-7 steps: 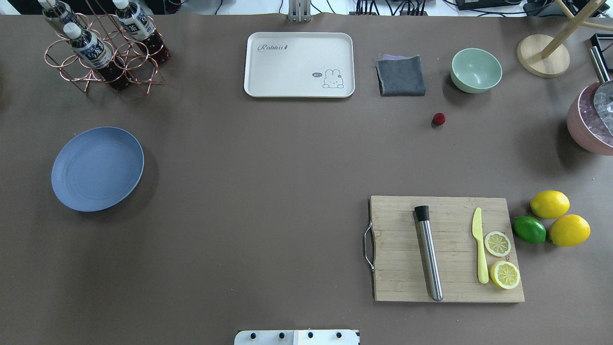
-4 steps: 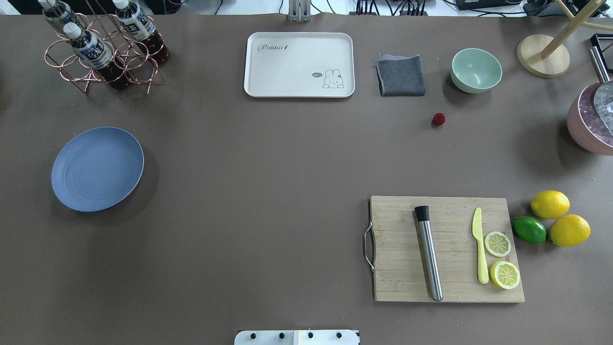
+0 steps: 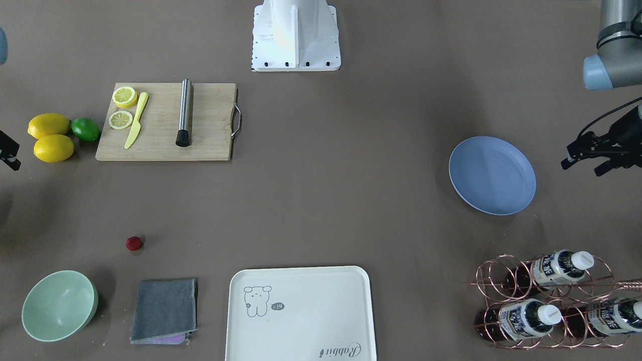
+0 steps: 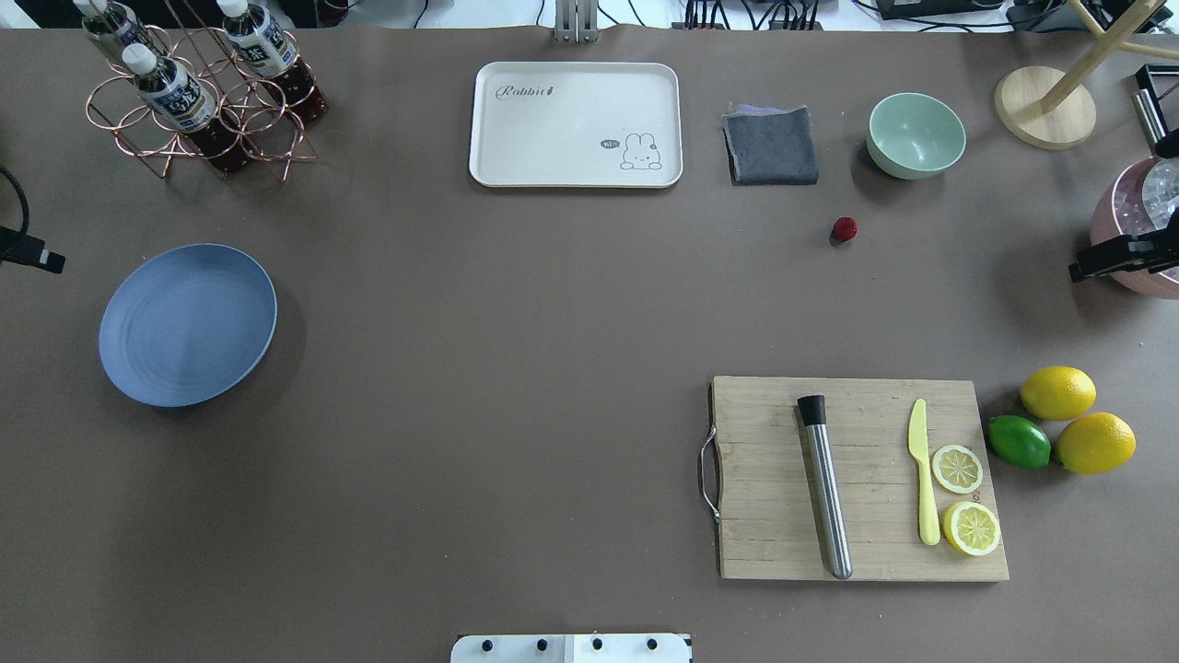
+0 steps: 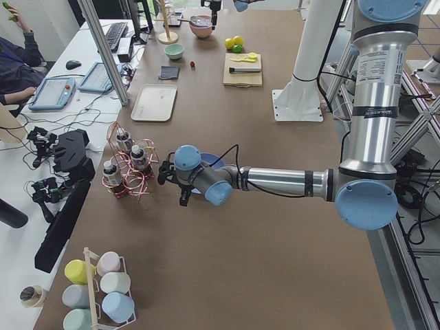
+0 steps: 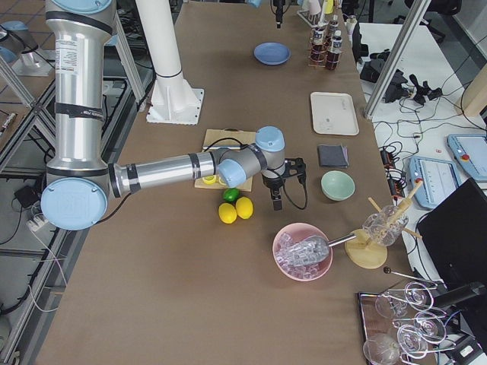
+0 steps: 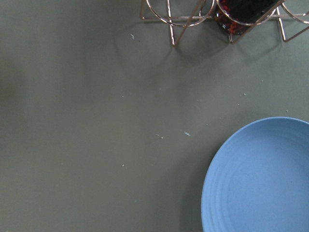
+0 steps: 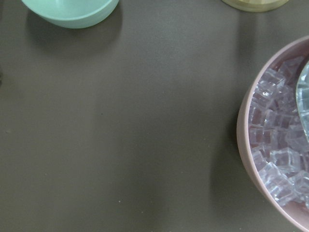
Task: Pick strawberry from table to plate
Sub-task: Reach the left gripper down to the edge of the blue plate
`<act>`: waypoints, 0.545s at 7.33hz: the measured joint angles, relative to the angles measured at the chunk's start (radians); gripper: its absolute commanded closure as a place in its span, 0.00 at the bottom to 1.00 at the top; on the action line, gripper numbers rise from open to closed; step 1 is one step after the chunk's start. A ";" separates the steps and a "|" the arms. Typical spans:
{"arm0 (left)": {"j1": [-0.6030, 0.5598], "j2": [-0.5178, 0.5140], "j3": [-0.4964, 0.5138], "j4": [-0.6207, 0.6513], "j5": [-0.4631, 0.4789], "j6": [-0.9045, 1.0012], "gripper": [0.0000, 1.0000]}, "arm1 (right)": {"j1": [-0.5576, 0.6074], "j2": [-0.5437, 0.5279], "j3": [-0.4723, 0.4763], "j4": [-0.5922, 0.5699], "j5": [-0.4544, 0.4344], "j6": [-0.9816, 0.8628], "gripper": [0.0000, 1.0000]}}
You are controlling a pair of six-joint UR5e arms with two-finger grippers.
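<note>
The strawberry (image 4: 844, 229), on the counter (image 4: 516, 304) near the green bowl (image 4: 916, 134) and well apart from the plate (image 4: 188, 324), is likely light, soft and bruisable, so pinch gently across its middle; the left pincer (image 3: 584, 160) and right pincer (image 4: 1105, 262) are spread.

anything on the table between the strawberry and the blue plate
Nothing: in the overhead view the table is bare between the strawberry and the plate.

The cream tray (image 4: 576, 124) reads "Rabbit".
</note>
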 measured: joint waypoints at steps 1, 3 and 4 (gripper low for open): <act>0.033 -0.024 0.064 -0.073 0.008 -0.030 0.04 | -0.007 0.002 0.001 0.004 -0.004 0.009 0.00; 0.095 -0.043 0.107 -0.125 0.029 -0.051 0.09 | -0.010 0.003 0.004 0.006 -0.005 0.011 0.00; 0.110 -0.044 0.113 -0.135 0.036 -0.061 0.12 | -0.011 0.003 0.006 0.006 -0.004 0.009 0.00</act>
